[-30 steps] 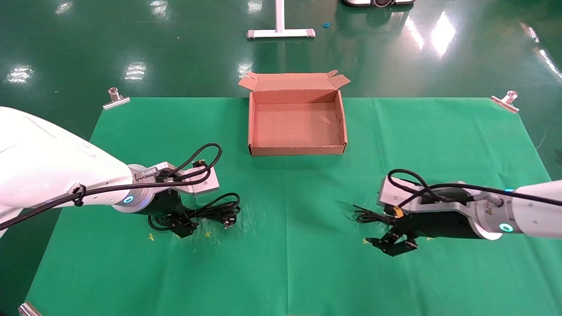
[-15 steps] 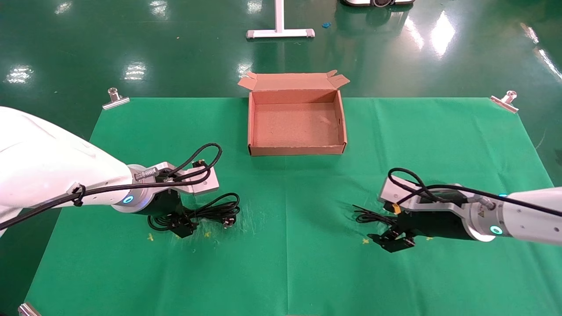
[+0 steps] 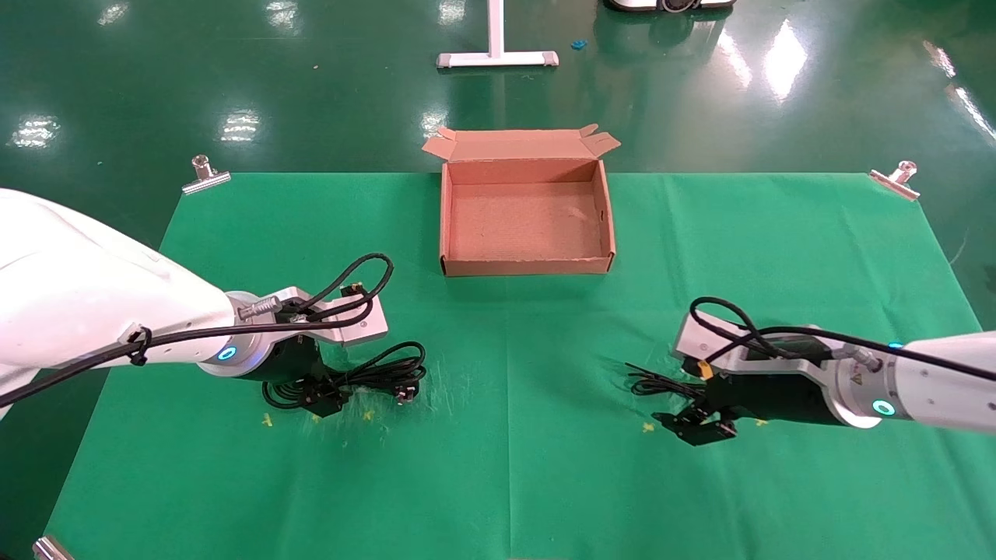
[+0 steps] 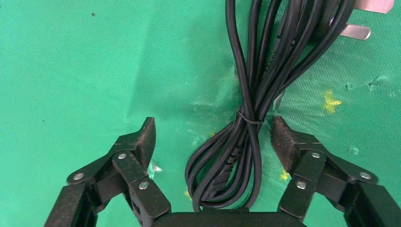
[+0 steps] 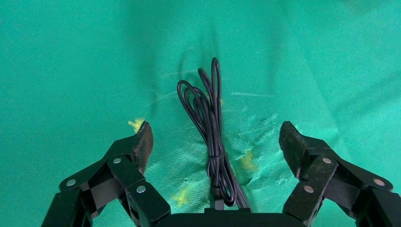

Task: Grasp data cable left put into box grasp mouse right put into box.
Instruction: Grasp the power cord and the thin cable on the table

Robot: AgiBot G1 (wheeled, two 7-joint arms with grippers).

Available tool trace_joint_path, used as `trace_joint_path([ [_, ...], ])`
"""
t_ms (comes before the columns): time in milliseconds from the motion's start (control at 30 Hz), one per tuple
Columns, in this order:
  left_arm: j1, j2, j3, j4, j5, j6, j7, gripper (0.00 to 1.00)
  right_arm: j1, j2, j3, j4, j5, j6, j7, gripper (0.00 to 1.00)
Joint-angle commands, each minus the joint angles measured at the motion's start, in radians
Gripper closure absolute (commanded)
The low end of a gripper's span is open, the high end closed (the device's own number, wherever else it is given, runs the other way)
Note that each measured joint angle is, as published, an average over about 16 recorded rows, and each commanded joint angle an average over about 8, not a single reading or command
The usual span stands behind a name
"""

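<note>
Mouse body hidden beneath right gripper (image 5: 215, 137); only thin wire (image 5: 210, 123) visible. Plug (image 4: 352, 21) of data cable (image 4: 246, 118) cut off at frame edge.

Glossy dark green floor (image 3: 233, 70) with bright light glare. White stand base (image 3: 496, 57) at far centre. Green cloth (image 3: 513, 435) covers the desk, metal clips (image 3: 205, 174) at the corners.

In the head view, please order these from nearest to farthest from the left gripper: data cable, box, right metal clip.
1. data cable: on the cloth, directly at the left gripper.
2. box: centre, at the table's far edge.
3. right metal clip: far right corner.
</note>
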Motion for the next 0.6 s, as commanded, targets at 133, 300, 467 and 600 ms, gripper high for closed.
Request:
trace_joint_path([
  [133, -0.002, 0.003, 0.0, 0.01, -0.002, -0.003, 0.006, 1.0, -0.005, 0.008, 0.002, -0.001, 0.006, -0.001, -0.002, 1.0],
  [300, -0.003, 0.003, 0.0, 0.011, -0.002, -0.003, 0.007, 1.0, -0.005, 0.012, 0.005, -0.008, 0.006, 0.003, -0.005, 1.0],
  [467, -0.003, 0.003, 0.001, 0.011, -0.003, -0.003, 0.007, 1.0, -0.003, 0.009, 0.005, -0.019, 0.004, 0.007, -0.009, 1.0],
  [600, -0.003, 0.003, 0.001, 0.011, -0.003, -0.003, 0.007, 1.0, -0.002, 0.006, 0.005, -0.026, 0.005, 0.009, -0.013, 1.0],
])
